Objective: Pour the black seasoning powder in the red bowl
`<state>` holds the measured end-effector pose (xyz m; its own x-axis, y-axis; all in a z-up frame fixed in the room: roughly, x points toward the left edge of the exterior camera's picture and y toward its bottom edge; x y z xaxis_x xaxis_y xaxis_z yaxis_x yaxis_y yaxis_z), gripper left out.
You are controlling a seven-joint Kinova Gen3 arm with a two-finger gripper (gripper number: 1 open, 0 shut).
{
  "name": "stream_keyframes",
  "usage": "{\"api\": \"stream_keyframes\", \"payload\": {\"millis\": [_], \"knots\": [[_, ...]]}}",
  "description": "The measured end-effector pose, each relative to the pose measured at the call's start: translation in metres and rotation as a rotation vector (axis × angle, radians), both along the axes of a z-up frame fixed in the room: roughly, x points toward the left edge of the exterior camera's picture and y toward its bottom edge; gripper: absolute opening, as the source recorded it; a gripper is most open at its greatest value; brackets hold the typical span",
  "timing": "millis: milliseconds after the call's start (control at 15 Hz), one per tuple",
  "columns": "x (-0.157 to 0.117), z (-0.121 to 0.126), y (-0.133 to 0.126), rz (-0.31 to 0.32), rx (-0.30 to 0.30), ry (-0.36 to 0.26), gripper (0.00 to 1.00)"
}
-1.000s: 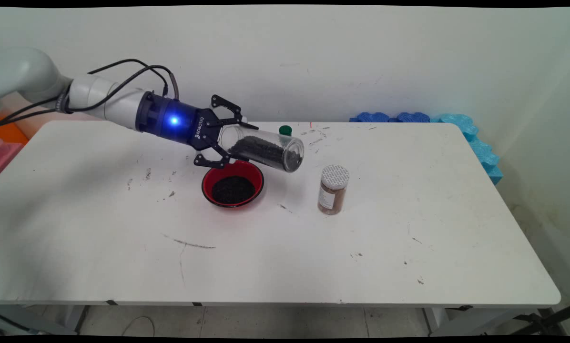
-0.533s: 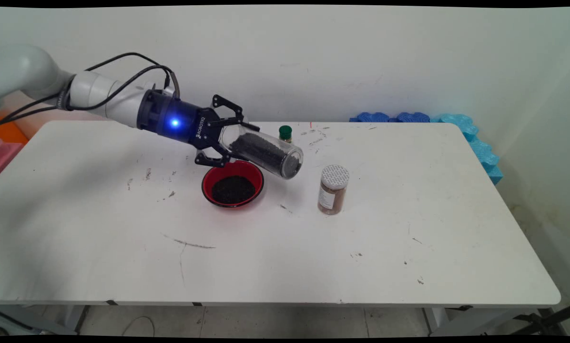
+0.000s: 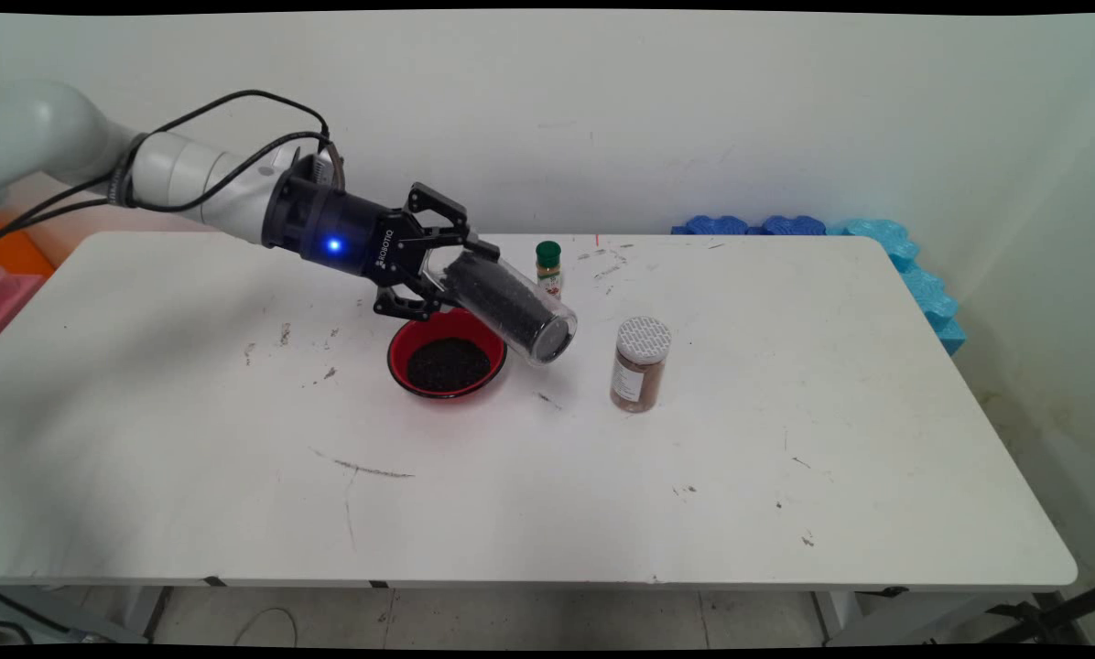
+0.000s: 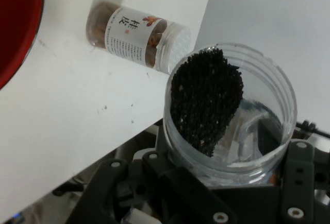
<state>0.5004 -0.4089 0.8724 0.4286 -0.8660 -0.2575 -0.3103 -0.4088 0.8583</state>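
The clear jar [image 3: 509, 305] of black grains sits just left of the middle of the picture, tipped with its closed bottom low, so grains stay in. The gripper [image 3: 435, 259] squeezes its mouth end tight. The bottom hangs just past the right rim of the red bowl [image 3: 447, 355], which has black grains in it, with the brown spice jar [image 3: 640, 363] nearby.

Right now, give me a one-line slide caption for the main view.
Pincer holds a clear jar of black granules tilted, mouth up, beside a red bowl of the same.

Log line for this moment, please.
claw: shut on clear jar | jar: tilted, open, black grains inside | nearest: red bowl | beside: brown spice jar
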Motion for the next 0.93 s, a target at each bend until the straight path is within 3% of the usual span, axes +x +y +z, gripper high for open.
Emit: {"api": "stream_keyframes", "payload": {"millis": [133,933], "knots": [[-0.001,0.002,0.001,-0.028,-0.046,-0.019,0.00],[-0.013,0.022,0.014,-0.277,-0.456,-0.170,0.00]]}}
